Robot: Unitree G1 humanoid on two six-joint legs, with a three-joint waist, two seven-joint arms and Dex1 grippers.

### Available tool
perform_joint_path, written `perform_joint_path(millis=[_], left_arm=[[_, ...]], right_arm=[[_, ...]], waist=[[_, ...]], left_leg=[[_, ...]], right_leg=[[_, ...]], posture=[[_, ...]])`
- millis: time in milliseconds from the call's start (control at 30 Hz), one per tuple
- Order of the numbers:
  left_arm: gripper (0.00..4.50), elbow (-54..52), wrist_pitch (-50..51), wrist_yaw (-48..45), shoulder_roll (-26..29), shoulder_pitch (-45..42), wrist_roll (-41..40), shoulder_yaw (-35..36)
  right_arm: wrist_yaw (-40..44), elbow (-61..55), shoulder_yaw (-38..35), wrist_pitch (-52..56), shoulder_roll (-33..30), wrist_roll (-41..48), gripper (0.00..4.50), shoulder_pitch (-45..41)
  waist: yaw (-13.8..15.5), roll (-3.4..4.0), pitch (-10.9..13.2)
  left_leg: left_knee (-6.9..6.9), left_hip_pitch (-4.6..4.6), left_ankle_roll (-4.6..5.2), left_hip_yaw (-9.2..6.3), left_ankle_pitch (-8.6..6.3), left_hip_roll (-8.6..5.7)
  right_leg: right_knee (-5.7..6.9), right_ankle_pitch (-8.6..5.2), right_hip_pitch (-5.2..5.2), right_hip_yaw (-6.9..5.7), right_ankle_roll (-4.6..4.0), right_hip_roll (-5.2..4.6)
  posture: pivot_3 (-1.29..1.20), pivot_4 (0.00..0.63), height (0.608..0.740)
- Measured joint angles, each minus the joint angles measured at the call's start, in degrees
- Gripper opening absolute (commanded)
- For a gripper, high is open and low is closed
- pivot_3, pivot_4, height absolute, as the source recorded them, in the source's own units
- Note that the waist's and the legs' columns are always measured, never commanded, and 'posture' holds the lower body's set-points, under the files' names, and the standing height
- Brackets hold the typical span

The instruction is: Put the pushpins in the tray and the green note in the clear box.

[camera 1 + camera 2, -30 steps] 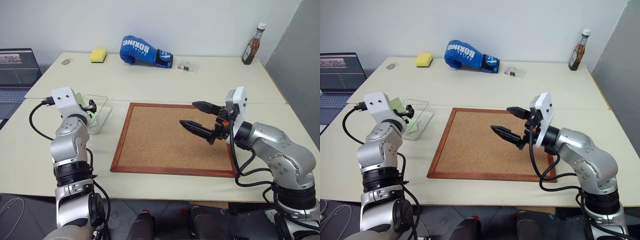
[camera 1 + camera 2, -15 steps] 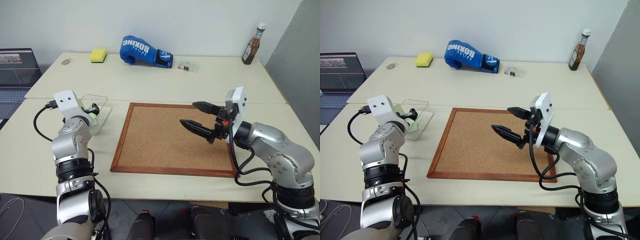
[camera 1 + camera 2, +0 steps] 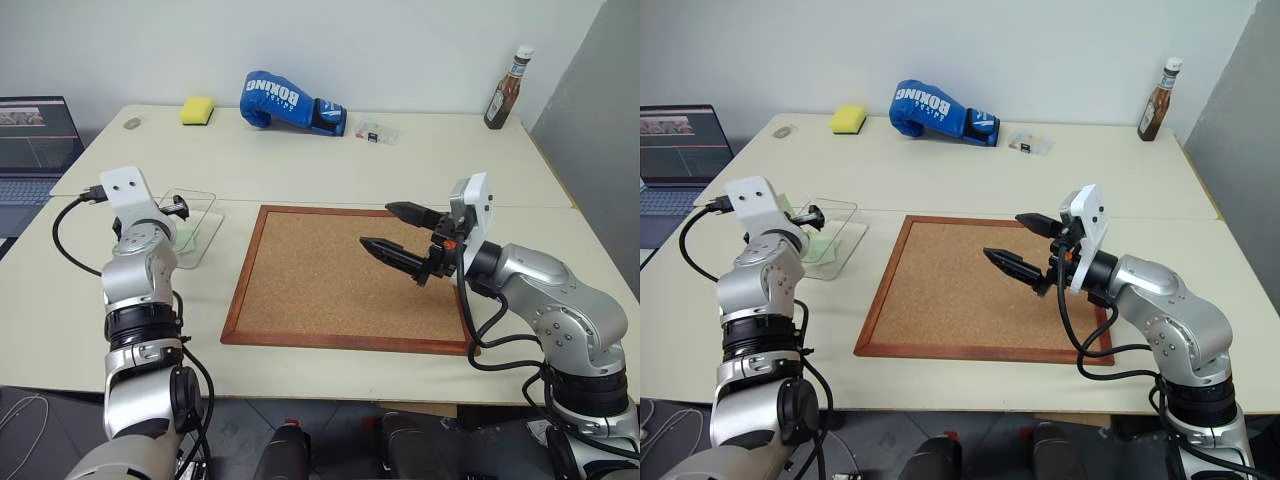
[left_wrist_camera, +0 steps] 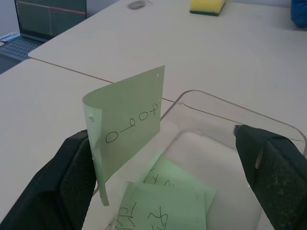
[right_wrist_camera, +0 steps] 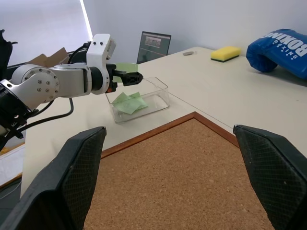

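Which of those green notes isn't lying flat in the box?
The curled green note standing against one left gripper finger, at the clear box rim. The other notes lie flat inside.

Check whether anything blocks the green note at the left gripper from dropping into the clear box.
Nothing visible does. The green note clings to one finger of the wide-open left gripper, over the near edge of the clear box. The box is open on top; other green notes lie flat on its bottom.

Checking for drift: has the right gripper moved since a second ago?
No. The right gripper hangs over the same spot of the corkboard, near its far right corner.
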Motion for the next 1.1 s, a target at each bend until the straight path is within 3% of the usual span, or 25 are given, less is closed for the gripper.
perform_joint_path(millis=[833, 1100], left_arm=[[4.5, 6.0, -1.4, 2.2, 2.8, -1.4, -0.3, 0.7], [4.5, 4.3, -1.5, -2.1, 1.9, -1.0, -0.8, -1.1]], right_arm=[[-1.5, 0.0, 0.0, 0.0, 0.4, 0.0, 4.5, -1.0], [-1.6, 0.0, 0.0, 0.0, 0.5, 0.0, 4.5, -1.0]], waist=[[0.0, 0.0, 0.0], [0.0, 0.0, 0.0]], left_leg=[[-0.01, 0.0, 0.0, -0.01, 0.0, 0.0], [-0.01, -0.02, 0.0, 0.0, 0.0, 0.0]], right_leg=[[0.0, 0.0, -0.01, -0.01, 0.0, -0.01], [-0.01, 0.0, -0.01, -0.01, 0.0, -0.01]], posture=[[0.0, 0.15, 0.74], [0.0, 0.15, 0.74]])
